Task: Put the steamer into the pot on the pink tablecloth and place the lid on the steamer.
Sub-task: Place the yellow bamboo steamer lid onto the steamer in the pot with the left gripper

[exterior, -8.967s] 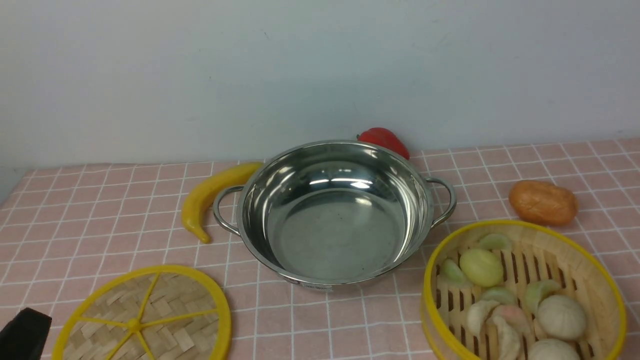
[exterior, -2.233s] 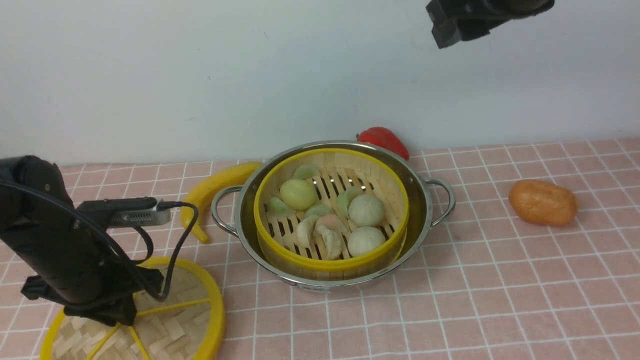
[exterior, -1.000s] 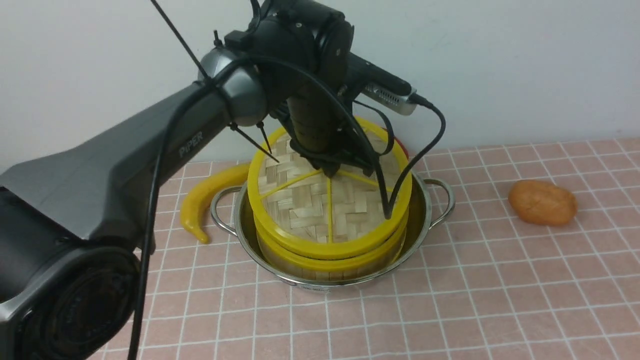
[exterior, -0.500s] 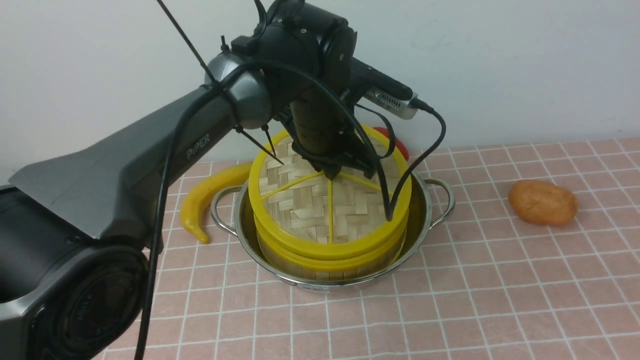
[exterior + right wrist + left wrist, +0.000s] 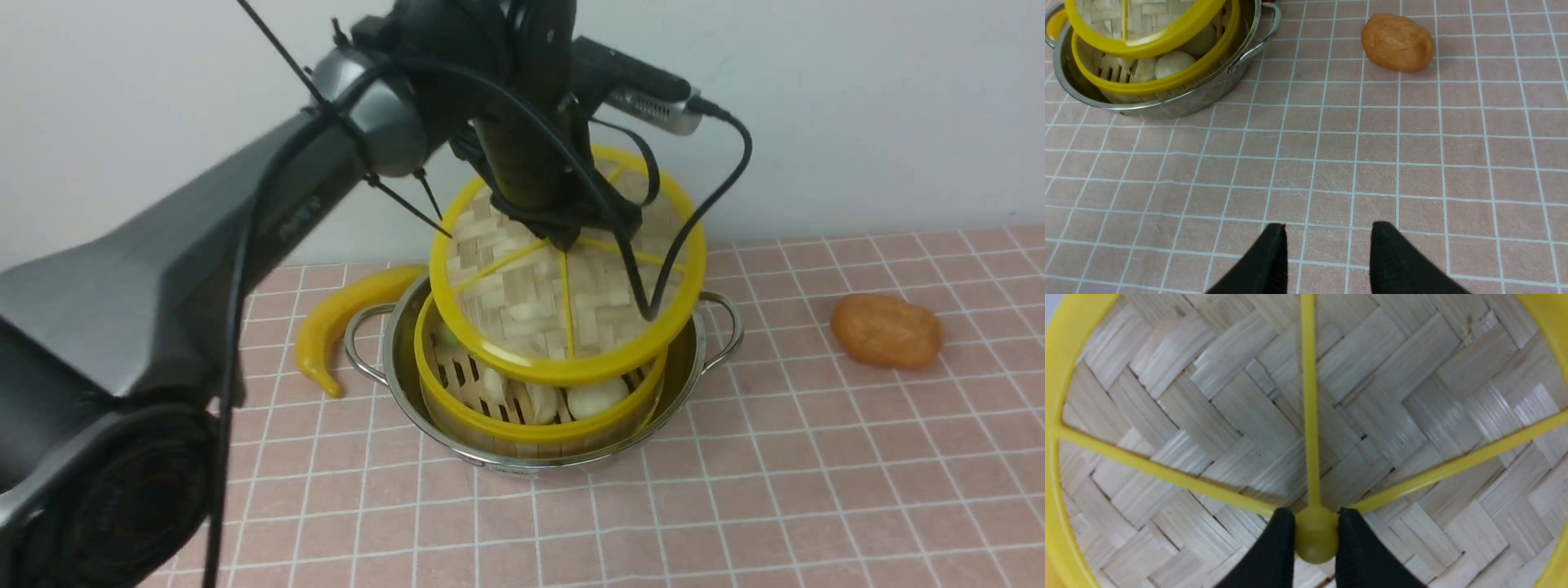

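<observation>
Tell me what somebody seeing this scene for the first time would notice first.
The black left arm dominates the front view, its left gripper pinching the hub of the lid, which hangs tilted above the steamer. The steamer sits in the shiny pot, dumplings showing in the gap under the lid. An orange lump lies on the pink tablecloth to the right.

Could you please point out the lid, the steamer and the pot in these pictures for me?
lid (image 5: 514, 310), front view, on its woven bamboo face.
steamer (image 5: 531, 431), front view, on the near side of its yellow top rim.
pot (image 5: 402, 351), front view, on its left inner wall.
</observation>
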Controlling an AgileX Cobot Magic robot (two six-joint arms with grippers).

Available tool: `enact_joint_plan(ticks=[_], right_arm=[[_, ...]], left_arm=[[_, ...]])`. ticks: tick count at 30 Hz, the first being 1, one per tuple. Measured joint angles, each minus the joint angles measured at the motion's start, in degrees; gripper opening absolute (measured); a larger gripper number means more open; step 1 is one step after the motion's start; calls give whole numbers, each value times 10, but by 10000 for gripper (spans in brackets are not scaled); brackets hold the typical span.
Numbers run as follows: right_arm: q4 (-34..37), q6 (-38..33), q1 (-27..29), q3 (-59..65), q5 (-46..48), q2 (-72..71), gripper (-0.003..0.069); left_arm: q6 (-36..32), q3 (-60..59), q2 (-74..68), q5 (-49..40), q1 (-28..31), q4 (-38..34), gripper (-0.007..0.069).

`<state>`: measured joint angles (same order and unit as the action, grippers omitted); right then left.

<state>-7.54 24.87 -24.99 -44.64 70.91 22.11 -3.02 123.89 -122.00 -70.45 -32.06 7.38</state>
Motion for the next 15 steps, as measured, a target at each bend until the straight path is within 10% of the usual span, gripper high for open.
enact_joint_plan(ticks=[15], right_arm=[[0, 2, 0, 0, 0, 0, 295]], left_arm=[[7, -95, 117, -1, 0, -2, 116]])
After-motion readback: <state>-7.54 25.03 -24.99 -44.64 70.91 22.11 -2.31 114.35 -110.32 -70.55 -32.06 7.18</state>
